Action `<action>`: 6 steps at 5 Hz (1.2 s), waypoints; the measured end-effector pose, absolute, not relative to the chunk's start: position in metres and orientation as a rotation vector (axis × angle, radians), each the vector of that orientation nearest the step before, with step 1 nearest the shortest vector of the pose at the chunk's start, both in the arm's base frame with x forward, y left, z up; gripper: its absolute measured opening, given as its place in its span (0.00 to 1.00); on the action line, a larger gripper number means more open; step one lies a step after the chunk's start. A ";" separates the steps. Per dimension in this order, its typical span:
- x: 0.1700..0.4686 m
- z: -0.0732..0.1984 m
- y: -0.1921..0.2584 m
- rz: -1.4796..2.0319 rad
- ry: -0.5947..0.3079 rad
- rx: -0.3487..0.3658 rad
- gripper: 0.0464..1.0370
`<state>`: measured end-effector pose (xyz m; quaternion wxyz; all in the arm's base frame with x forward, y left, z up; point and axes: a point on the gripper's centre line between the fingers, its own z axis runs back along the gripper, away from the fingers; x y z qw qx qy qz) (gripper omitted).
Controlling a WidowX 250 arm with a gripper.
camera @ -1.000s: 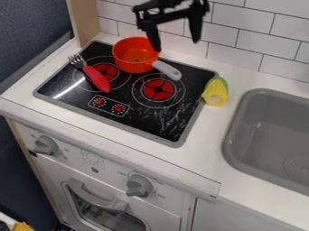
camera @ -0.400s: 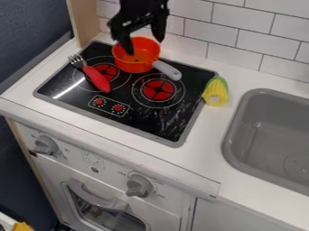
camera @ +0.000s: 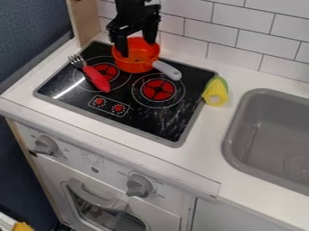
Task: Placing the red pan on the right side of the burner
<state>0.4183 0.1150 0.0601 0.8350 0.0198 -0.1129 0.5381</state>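
My gripper [camera: 137, 48] hangs over the red pan [camera: 134, 66] at the back of the stove, its two fingers spread, one at the pan's left side and the other over its back right part. The orange-red pan stands upright, its grey handle [camera: 167, 70] pointing to the lower right. It sits behind the left burner [camera: 104, 71] and partly covers that burner's ring. The right burner [camera: 158, 90] is uncovered, just below the handle. I cannot tell whether the fingertips touch the pan.
A fork with a red handle [camera: 97, 79] lies across the left burner. A yellow toy corn [camera: 215, 92] rests at the right edge of the black stovetop [camera: 151, 118]. The grey sink [camera: 265, 131] is at the right, and a tiled wall [camera: 241, 36] rises behind.
The gripper has moved left and its fingers have come down at the pan; since the middle frame it has shifted slightly left. The pan, fork and corn have stayed put.
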 end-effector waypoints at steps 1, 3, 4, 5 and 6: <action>0.416 0.059 0.121 1.162 -0.229 0.058 0.96; 0.410 0.055 0.123 1.186 -0.213 0.060 0.96; 0.407 0.062 0.127 1.208 -0.228 0.049 0.96; 0.409 0.063 0.128 1.203 -0.213 0.051 0.96; 0.408 0.058 0.129 1.212 -0.207 0.060 0.96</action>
